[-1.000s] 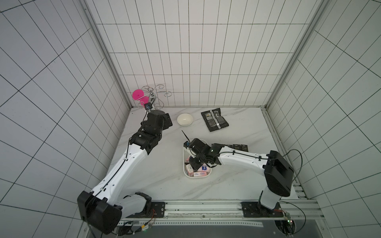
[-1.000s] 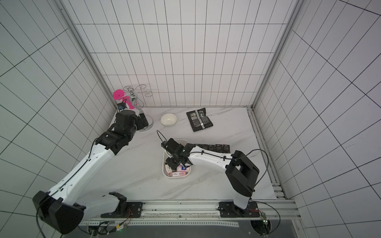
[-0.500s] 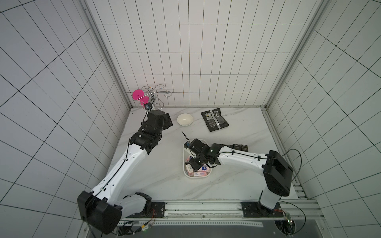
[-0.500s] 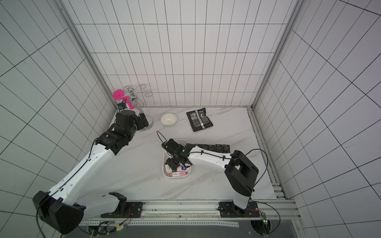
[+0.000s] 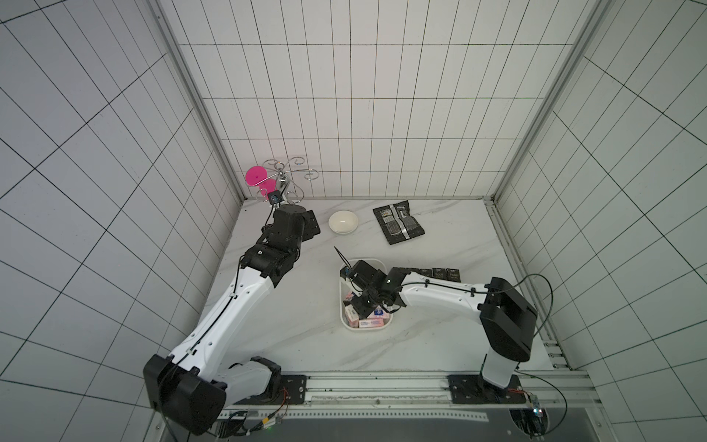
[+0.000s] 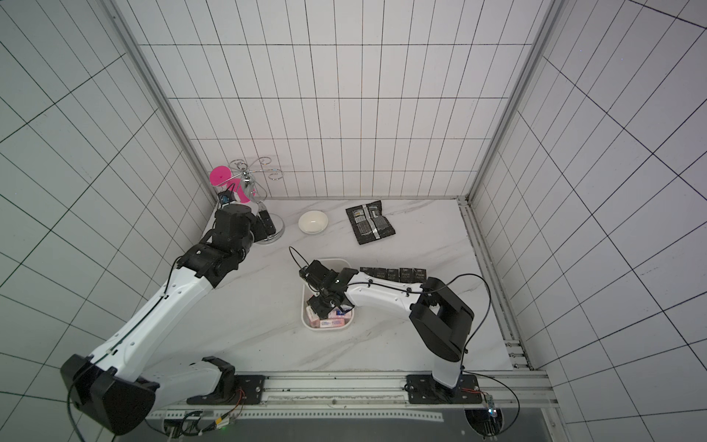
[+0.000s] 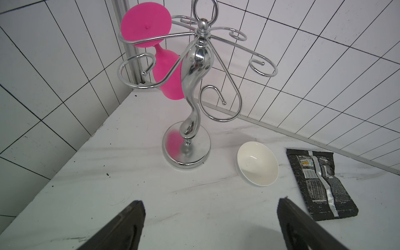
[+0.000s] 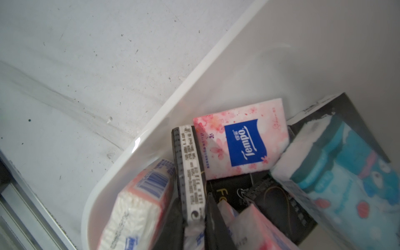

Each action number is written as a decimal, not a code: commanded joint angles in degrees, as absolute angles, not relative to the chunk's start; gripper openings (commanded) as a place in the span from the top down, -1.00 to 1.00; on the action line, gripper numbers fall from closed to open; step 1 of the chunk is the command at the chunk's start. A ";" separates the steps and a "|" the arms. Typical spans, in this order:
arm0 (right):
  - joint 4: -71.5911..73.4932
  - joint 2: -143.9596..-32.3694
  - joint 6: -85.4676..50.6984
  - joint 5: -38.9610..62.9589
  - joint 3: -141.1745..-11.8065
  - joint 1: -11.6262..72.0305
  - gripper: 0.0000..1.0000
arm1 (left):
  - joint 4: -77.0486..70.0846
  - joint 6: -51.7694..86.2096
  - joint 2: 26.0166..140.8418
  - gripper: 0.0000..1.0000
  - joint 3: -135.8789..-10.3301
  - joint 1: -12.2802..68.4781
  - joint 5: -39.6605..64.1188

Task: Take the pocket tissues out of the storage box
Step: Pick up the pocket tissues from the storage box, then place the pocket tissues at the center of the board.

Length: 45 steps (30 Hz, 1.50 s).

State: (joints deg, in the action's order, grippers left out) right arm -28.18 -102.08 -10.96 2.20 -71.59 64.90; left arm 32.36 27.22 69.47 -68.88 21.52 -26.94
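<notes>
The white storage box (image 5: 345,321) (image 6: 304,315) sits mid-table with pink-white pocket tissues (image 5: 369,323) (image 6: 332,323) inside. My right gripper (image 5: 359,306) (image 6: 320,306) (image 8: 193,207) reaches down into it. It is shut on a black packet (image 8: 188,162) that stands on edge, its white printed strip showing. Around it lie a pink Tempo packet (image 8: 240,138), a teal packet (image 8: 346,164), a barcode packet (image 8: 140,205) and a black Face packet (image 8: 229,190). Several black packets (image 5: 440,273) (image 6: 398,273) lie in a row on the table beside the box. My left gripper (image 5: 310,225) (image 7: 210,201) hangs open and empty far back.
A chrome stand (image 5: 283,180) (image 7: 190,71) with a pink glass hung on it stands in the back left corner. A small white bowl (image 5: 343,222) (image 7: 257,166) and a flat black foil pouch (image 5: 399,222) (image 7: 320,184) lie along the back of the marble table.
My right gripper's jaws have narrowed inside the box onto the black packet. Both arms have stayed almost where they were.
</notes>
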 commanded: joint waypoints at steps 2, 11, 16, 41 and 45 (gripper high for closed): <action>-28.19 -96.48 -12.10 -1.09 -73.20 65.13 0.67 | 31.65 27.43 69.08 -0.97 -69.26 21.36 -26.63; -21.36 -85.13 -16.61 -2.54 -65.16 59.59 0.69 | 31.17 27.28 68.05 -0.97 -67.70 21.18 -26.68; -20.61 -74.99 -20.97 -6.45 -56.37 53.82 0.67 | 31.16 27.32 68.18 -0.97 -68.61 21.01 -26.37; -19.86 -67.66 -34.98 -0.89 -33.93 46.93 0.65 | 28.56 29.11 72.86 -0.97 -70.58 22.85 -24.43; -18.76 -70.20 -34.71 -0.23 -33.84 46.93 0.64 | 28.48 28.74 72.91 -0.97 -70.58 22.79 -24.77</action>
